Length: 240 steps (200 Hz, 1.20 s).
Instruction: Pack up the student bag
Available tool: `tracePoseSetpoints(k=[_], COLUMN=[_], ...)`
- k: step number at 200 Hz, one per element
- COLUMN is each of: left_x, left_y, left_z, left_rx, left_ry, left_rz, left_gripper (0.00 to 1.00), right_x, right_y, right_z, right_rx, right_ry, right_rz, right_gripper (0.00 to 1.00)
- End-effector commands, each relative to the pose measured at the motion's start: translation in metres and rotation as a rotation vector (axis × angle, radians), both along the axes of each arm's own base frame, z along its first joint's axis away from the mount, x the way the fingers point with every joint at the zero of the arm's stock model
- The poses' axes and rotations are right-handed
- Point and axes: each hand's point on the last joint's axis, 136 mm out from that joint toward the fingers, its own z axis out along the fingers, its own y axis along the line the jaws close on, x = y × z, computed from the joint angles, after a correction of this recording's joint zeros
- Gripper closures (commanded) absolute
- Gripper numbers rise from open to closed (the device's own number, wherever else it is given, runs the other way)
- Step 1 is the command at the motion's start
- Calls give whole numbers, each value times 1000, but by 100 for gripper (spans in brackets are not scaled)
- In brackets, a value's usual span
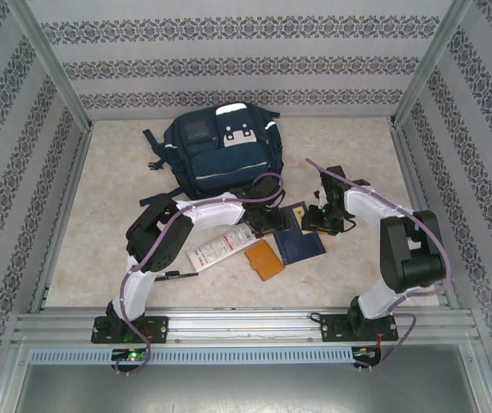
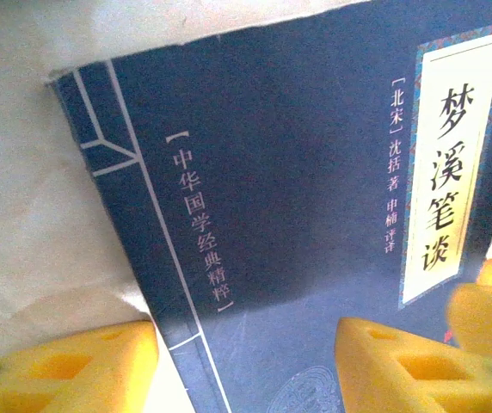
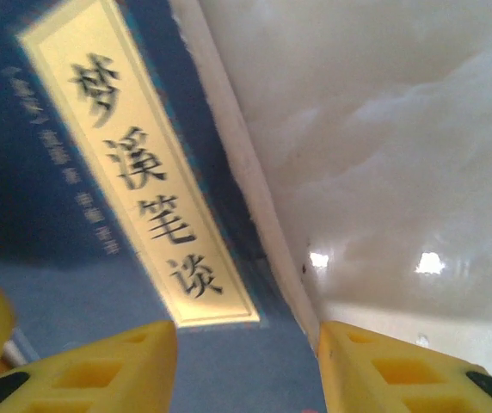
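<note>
The bag (image 1: 224, 159) is seen at the upper centre of the top view, lying on the tabletop (image 1: 117, 198) close to the back wall and well apart from both arm bases. It is a navy-blue fabric backpack, by far the largest item. A bright white patch (image 1: 233, 109) is seen along its upper edge, and a second white patch with two small holes just below that. Pale stripes are seen down its right side and across the front pocket. Dark straps (image 1: 156, 153) trail out at its left.

Below the bag, near the frame's centre, a navy book (image 1: 300, 247) lies flat, with an orange booklet (image 1: 264, 259) just to its left and a white leaflet (image 1: 214, 250) further left.

In the left wrist view, the left gripper (image 2: 246, 337) is seen with its yellow fingers (image 2: 65, 370) spread moderately wide. One finger is over the tabletop and the other over the book's cover, with the spine edge between them. Nothing is seen clamped.

In the right wrist view, the right gripper (image 3: 248, 335) is likewise seen parted. The book's opposite long edge lies between its fingers, below the cream title label (image 3: 134, 172). Whether either gripper touches the book cannot be told.
</note>
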Motion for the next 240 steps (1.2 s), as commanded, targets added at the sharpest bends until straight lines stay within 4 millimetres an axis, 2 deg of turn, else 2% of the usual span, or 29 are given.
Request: tracePoseSetpoints(k=[1,32,58,81,100,112,125,131,142,152,163,195,208,227,240], left_x=[0,1,3,4,5,6,9,11,17,23,29,37,34,19,9], left_y=[-16,-23,-47,-60,-64,-65,-63,-61,-56,-50,-43,-21,-10,-1,7], left_z=[-44,-41,-14,8,20,27,35,39,51,68,89,176,203,235,255], left_rx=[-18,-49,-167,-243,-271,-280,-268,-260,-244,-222,-178,-142,-154,-268,-328], left_ry=[-8,-12,-68,-102,-123,-138,-158,-176,-219,-273,-349,-546,-617,-689,-719], left_rz=[4,-16,-114,-162,-171,-178,-177,-176,-169,-170,-191,-246,-279,-369,-406], left_gripper=[43,43,44,46,51,61,67,74,80,87,92,96,100,100,100], right_x=[-9,-14,-20,-19,-18,-17,-16,-15,-13,-10,-8,-3,-6,-12,-14], right_y=[-1,5,26,34,35,34,33,34,33,30,26,31,44,62,65], right_z=[-13,-11,-6,-4,-5,-5,-4,-1,6,15,27,90,123,166,185], right_rx=[-58,-22,149,247,273,271,275,281,284,278,263,333,437,582,621], right_ry=[61,86,125,134,133,128,113,99,61,11,-51,-334,-470,-657,-755], right_rz=[45,43,4,-43,-62,-64,-64,-62,-61,-57,-52,-4,59,173,211], right_gripper=[56,68,70,71,71,71,70,69,65,62,52,28,17,14,9])
